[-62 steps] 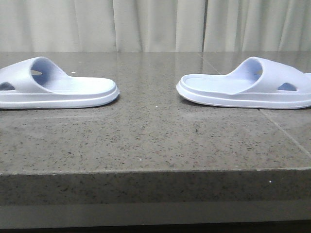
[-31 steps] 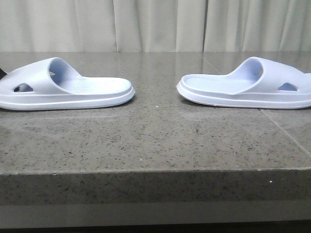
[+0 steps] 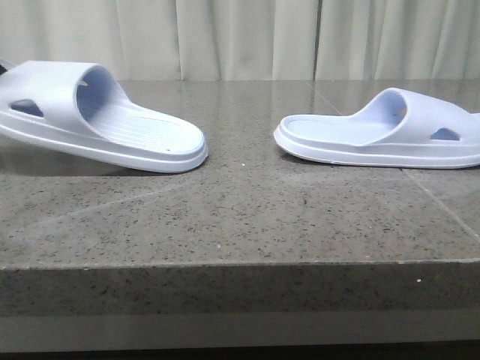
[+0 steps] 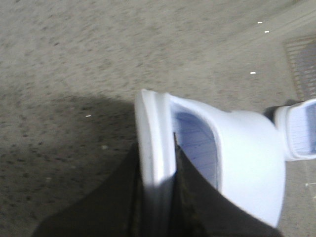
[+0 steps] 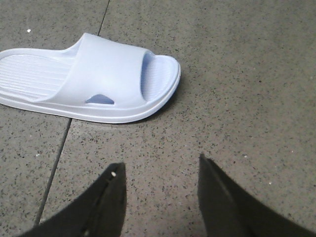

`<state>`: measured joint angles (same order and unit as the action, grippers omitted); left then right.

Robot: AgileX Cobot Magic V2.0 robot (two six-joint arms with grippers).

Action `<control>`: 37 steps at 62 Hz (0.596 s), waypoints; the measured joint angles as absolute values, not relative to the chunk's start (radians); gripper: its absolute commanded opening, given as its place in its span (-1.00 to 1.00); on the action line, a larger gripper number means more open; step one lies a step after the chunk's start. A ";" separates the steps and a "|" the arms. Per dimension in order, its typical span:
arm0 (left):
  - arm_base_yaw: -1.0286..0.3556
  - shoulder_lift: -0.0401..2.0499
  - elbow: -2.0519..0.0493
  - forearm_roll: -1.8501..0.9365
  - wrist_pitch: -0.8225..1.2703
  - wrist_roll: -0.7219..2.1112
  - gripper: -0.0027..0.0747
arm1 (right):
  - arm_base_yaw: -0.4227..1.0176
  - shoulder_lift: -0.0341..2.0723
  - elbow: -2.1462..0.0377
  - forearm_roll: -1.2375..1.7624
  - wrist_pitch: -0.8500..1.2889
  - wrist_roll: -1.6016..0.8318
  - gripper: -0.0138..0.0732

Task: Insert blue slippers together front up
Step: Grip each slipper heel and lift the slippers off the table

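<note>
The two blue slippers lie apart on a grey speckled table. The left slipper (image 3: pixel 97 120) is tilted: its strap end is raised at the left and its heel end is down by the tabletop. My left gripper (image 4: pixel 157 148) is shut on the sole rim of this slipper (image 4: pixel 237 158), with one finger under the sole and one inside on the footbed. The right slipper (image 3: pixel 382 135) lies flat with its sole down and its strap to the right. My right gripper (image 5: pixel 160 165) hangs open over bare table, short of this slipper (image 5: pixel 98 79) and not touching it.
The stone tabletop (image 3: pixel 240 217) has a seam (image 3: pixel 439 206) running under the right slipper and a front edge (image 3: pixel 240 262) close to the camera. A pale curtain (image 3: pixel 240 37) hangs behind the table. A strip of bare table separates the two slippers.
The left slipper first slid to the right. Its strap end has since risen, so it now tilts with the heel low. The right slipper has not moved.
</note>
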<state>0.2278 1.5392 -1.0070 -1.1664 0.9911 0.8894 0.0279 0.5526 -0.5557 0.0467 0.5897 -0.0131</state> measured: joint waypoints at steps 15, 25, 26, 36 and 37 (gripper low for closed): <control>0.228 1.443 -0.930 -1.224 0.991 0.914 -0.98 | -0.041 0.637 -0.619 0.047 0.600 0.058 0.18; 0.228 1.442 -0.927 -1.227 0.991 0.915 -0.98 | -0.165 0.809 -0.732 0.067 0.686 0.077 0.18; 0.228 1.442 -0.927 -1.227 0.991 0.915 -0.98 | -0.181 0.833 -0.747 0.072 0.698 0.077 0.18; 0.228 1.442 -0.927 -1.229 0.991 0.921 -0.98 | -0.302 1.030 -0.870 0.161 0.788 0.037 0.18; 0.228 1.442 -0.927 -1.229 0.991 0.923 -0.98 | -0.311 1.053 -0.879 0.174 0.794 0.026 0.18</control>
